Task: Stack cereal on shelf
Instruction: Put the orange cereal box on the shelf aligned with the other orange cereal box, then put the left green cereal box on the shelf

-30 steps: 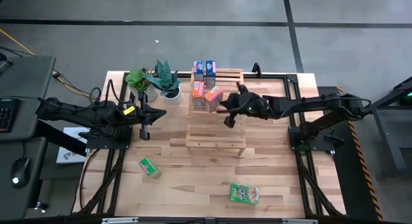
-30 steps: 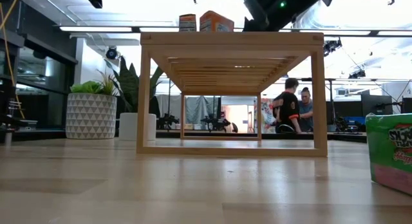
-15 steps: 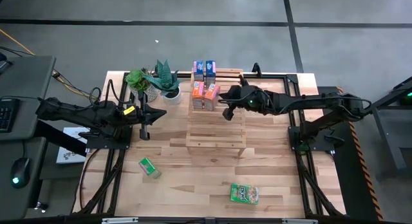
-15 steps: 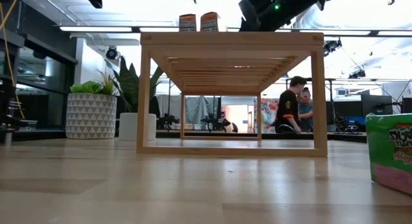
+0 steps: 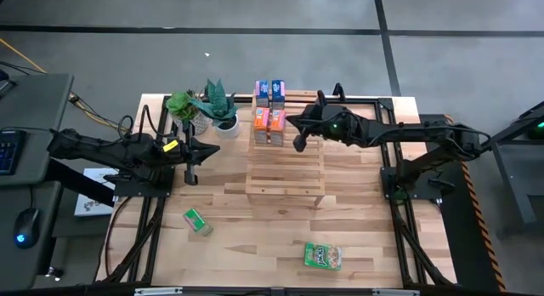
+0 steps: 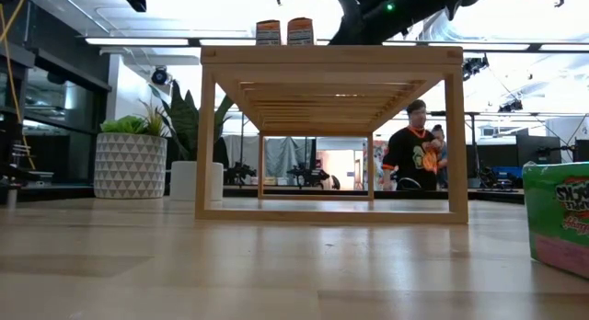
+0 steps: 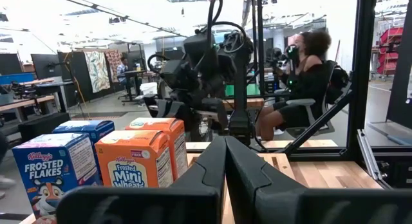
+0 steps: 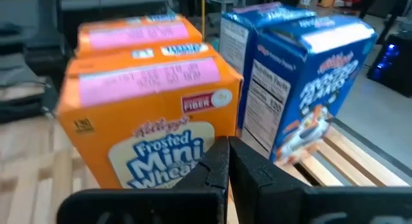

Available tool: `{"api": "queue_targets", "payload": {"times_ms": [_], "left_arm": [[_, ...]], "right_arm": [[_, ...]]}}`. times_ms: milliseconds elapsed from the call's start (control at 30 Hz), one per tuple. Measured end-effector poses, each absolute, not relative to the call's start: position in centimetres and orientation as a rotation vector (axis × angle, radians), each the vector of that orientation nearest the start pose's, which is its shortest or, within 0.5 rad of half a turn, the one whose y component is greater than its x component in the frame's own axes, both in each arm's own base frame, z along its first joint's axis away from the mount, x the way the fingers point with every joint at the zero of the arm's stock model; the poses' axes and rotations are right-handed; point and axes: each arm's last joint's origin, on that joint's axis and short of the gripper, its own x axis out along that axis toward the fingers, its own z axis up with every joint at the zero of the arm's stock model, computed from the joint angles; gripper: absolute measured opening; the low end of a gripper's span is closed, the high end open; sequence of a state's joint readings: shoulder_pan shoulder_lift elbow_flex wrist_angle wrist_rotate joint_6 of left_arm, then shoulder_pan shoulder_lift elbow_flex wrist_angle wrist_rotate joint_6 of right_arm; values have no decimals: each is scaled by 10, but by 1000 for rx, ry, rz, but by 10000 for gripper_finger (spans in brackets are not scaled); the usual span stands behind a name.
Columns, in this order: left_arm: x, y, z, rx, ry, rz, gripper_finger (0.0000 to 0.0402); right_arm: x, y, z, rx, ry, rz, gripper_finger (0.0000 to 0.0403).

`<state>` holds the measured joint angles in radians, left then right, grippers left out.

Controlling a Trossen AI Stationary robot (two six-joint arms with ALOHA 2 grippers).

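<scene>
Two orange cereal boxes [image 5: 269, 126] stand side by side on top of the light-wood slatted shelf [image 5: 285, 173], with two blue boxes [image 5: 269, 90] behind them at its far end. Two green boxes lie on the tabletop, one [image 5: 197, 221] near left and one [image 5: 323, 257] near the front edge. My right gripper [image 5: 298, 143] hovers shut over the shelf just right of the orange boxes [image 8: 148, 134], a small gap away. My left gripper [image 5: 189, 171] waits shut, left of the shelf.
Two potted plants [image 5: 204, 105] stand at the far left beside the shelf. In the low view the shelf top [image 6: 331, 55] is high above the table, and a green box [image 6: 560, 228] sits at the right. People are in the room behind.
The right-hand orange box, tilted a second ago, now stands straight beside the other orange box. My right gripper has moved a little toward the far edge and upward, away from that box.
</scene>
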<state>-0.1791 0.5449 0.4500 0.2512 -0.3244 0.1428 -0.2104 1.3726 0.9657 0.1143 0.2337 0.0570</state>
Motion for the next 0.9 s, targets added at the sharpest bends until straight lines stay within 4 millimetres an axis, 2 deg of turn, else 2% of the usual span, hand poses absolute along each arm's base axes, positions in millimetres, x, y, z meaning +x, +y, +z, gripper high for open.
{"api": "queue_targets", "payload": {"times_ms": [233,367,500,733,800,900], "left_arm": [[137,-15,292,103,-140,156,1],[138,-16,291,106,-129,155,1],[138,-16,290,108,-122,155,1],[138,-15,290,130,-118,160,1],[138,-15,289,134,-107,159,1],[139,-15,285,116,-78,155,1]], "right_arm": [[311,-77,284,46,264,-447,0],[310,-80,282,32,285,-537,0],[307,-80,284,37,295,-551,0],[300,-72,272,79,451,-495,0],[292,-67,272,79,517,-466,0],[275,-54,283,83,588,-444,0]]}}
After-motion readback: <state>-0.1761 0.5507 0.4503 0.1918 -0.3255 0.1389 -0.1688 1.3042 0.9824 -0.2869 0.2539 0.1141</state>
